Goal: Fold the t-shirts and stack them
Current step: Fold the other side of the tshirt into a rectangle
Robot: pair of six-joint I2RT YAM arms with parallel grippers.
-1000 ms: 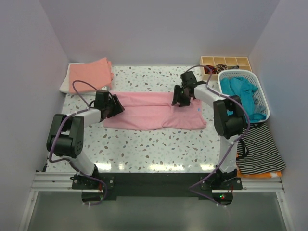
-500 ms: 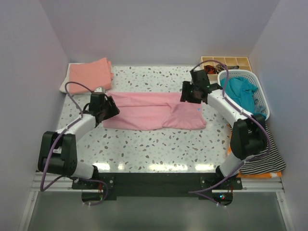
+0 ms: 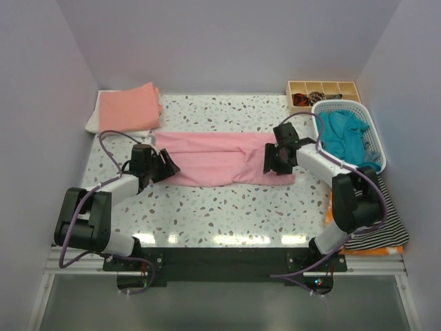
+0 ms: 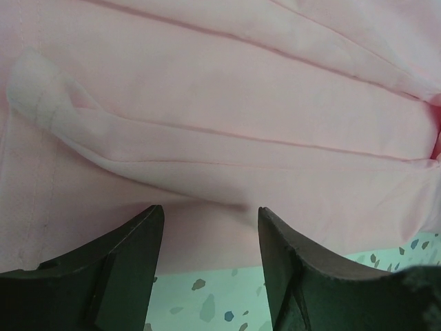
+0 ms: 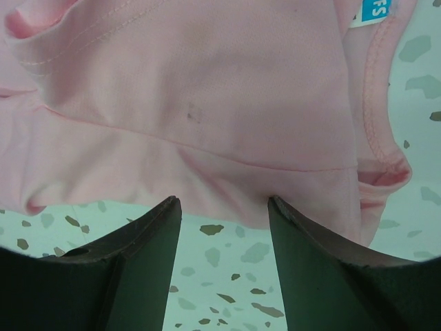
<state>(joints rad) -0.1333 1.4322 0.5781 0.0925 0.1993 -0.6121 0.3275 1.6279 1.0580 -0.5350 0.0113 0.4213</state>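
Note:
A light pink t-shirt (image 3: 213, 155) lies folded into a long band across the middle of the table (image 3: 207, 210). My left gripper (image 3: 165, 166) is open at the band's near left corner. In the left wrist view the pink fabric (image 4: 241, 103) fills the frame, and my left gripper (image 4: 210, 210) straddles its hem. My right gripper (image 3: 273, 163) is open low over the band's right end. Its wrist view shows the pink cloth (image 5: 207, 89), a blue label (image 5: 375, 10), and my right gripper (image 5: 224, 203) at the hem. A salmon-orange t-shirt (image 3: 129, 103) lies folded on a white one (image 3: 93, 123) at the back left.
A white basket (image 3: 372, 148) at the right holds a teal t-shirt (image 3: 346, 131). Behind it stands a wooden compartment box (image 3: 322, 89). A black-and-white striped cloth (image 3: 372, 214) lies at the right front edge. Walls close in the table on three sides.
Both grippers have moved toward me, from the pink t-shirt's far side and ends to its near hem. The right gripper has opened a little wider.

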